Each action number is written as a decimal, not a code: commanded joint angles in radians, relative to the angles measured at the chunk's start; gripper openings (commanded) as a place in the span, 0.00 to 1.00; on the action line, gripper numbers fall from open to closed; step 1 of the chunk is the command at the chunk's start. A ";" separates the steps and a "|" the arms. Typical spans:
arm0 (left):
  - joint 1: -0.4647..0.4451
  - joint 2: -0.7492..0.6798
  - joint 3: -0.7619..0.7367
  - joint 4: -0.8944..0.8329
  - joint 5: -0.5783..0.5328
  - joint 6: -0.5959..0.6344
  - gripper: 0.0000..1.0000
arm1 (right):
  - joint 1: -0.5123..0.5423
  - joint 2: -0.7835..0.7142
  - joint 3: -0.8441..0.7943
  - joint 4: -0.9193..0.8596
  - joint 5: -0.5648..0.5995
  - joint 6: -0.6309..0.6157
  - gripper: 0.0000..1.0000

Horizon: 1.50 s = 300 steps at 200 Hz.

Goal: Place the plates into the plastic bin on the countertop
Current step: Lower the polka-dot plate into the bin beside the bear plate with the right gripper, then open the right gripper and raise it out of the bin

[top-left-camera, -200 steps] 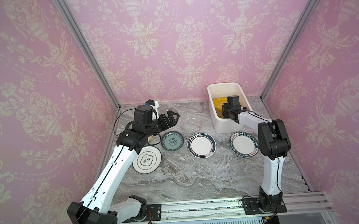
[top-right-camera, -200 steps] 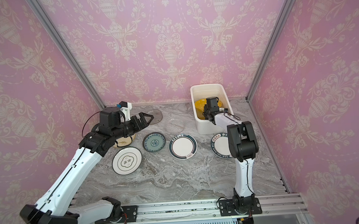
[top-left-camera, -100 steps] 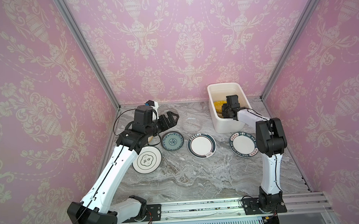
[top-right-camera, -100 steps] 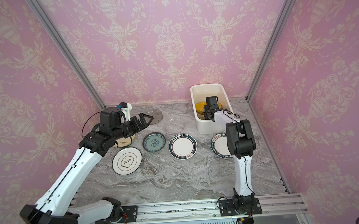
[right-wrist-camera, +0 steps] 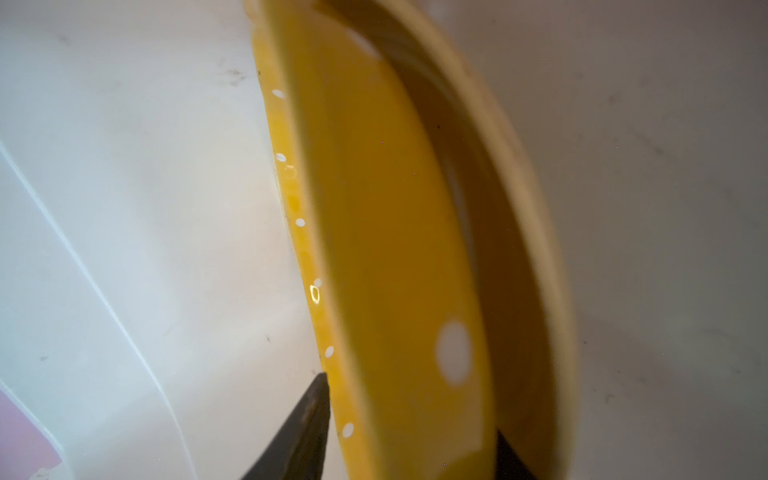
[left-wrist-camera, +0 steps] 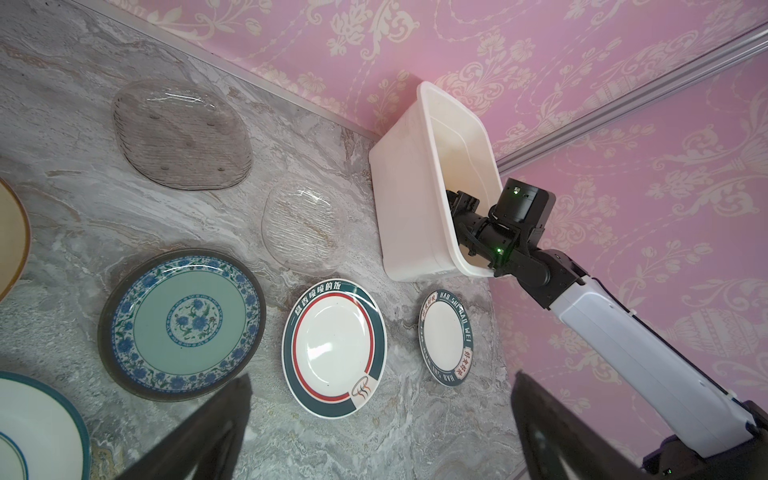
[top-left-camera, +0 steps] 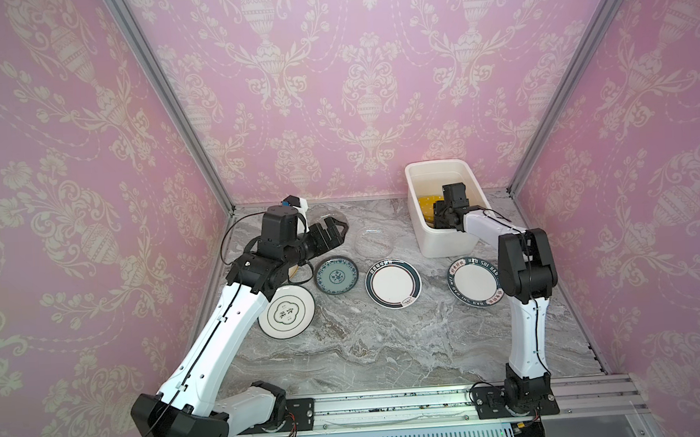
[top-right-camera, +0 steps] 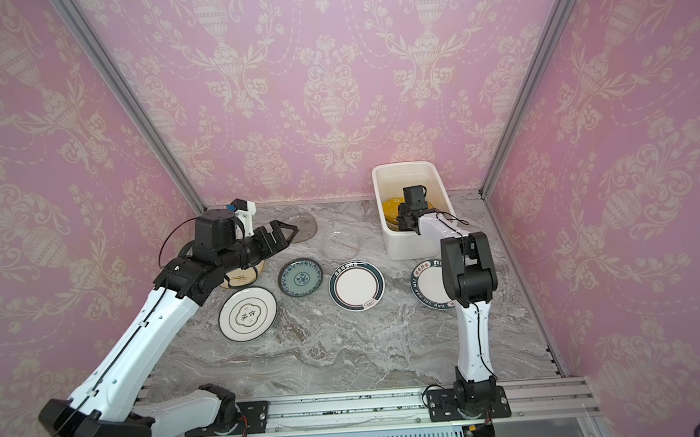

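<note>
My right pincer [right-wrist-camera: 409, 411] in bin [top-left-camera: 445, 245], table's [top-left-camera: 389, 350] 1 o'clock, astride orange plate [right-wrist-camera: 374, 208] to seat it; grip unclear. Left pincer [top-left-camera: 336, 233] agape, empty.

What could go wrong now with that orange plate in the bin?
The orange plate sits inside the plastic bin between the fingers of the right gripper. If let go, it may topple hard against the yellow, white-dotted plate beside it. Pulling out, the right arm could catch the bin's rim and shift it.
</note>
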 commanded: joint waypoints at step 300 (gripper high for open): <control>0.047 -0.013 0.132 -0.155 -0.081 0.090 0.99 | -0.056 -0.050 0.336 -0.572 -0.131 -0.301 1.00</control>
